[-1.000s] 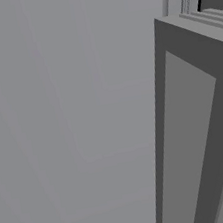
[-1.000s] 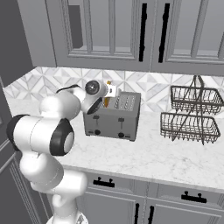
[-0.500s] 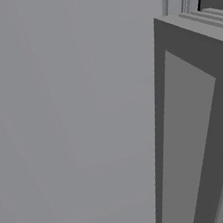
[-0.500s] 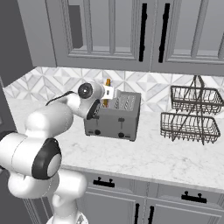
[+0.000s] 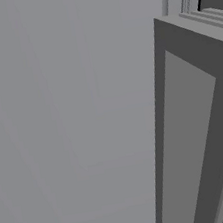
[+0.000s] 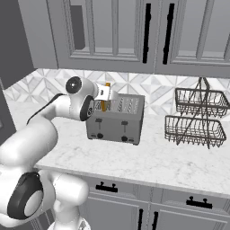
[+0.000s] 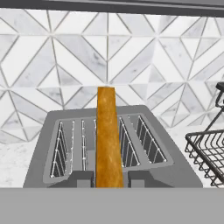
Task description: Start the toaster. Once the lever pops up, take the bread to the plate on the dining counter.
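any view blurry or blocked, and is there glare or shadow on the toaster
Left base view: soft, flat grey cabinet panels up close, little detail. Right base view: sharp, even light, no glare on the toaster, a faint shadow beneath it on the counter. Hand view: crisp; the bread stands edge-on between the end effector fingertips, evenly lit.

bread [image 7: 107, 135] upright, edge-on above toaster [image 7: 144, 168] slots; wire basket [image 7: 209, 151] beside

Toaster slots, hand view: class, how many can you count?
4, side by side across the toaster's top. The bread stands above the slots, gripped by the tool.
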